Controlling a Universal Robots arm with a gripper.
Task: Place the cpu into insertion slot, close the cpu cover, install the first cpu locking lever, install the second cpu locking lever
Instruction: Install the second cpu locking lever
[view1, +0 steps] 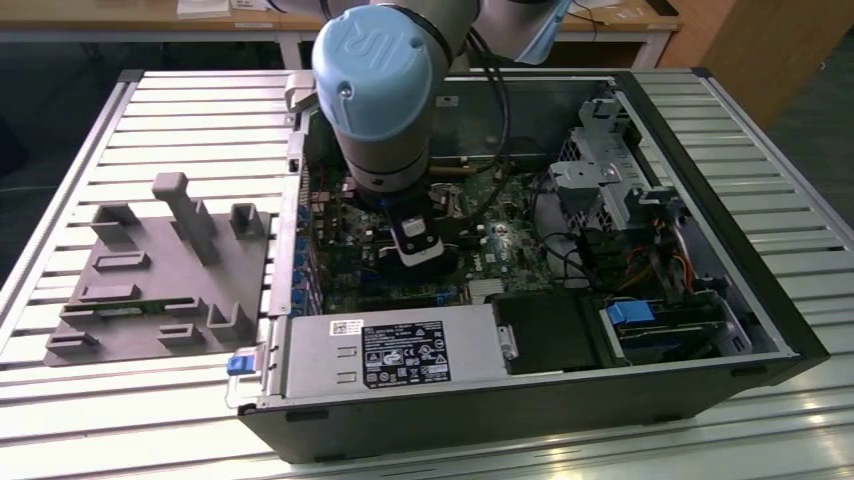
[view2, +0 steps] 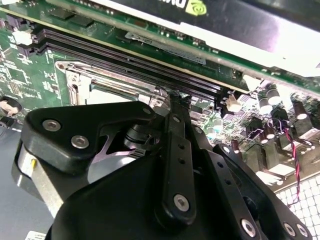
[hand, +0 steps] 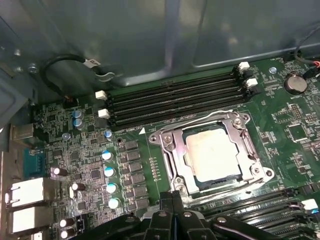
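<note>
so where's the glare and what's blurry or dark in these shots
Exterior view: window light glares off the slatted table, the arm is softly blurred, and the case interior is shadowed. Second wrist view: the gripper looms dark and soft in the foreground, while the board behind is brighter. First wrist view: evenly lit, with the cpu top washed pale under the cover.

The cpu (hand: 214, 151), a pale silvery square, lies flat in the insertion slot (hand: 176, 163) beside the black memory slots (hand: 172, 102). The silvery cpu cover (hand: 248, 159) frames it, lying down around the chip.
</note>
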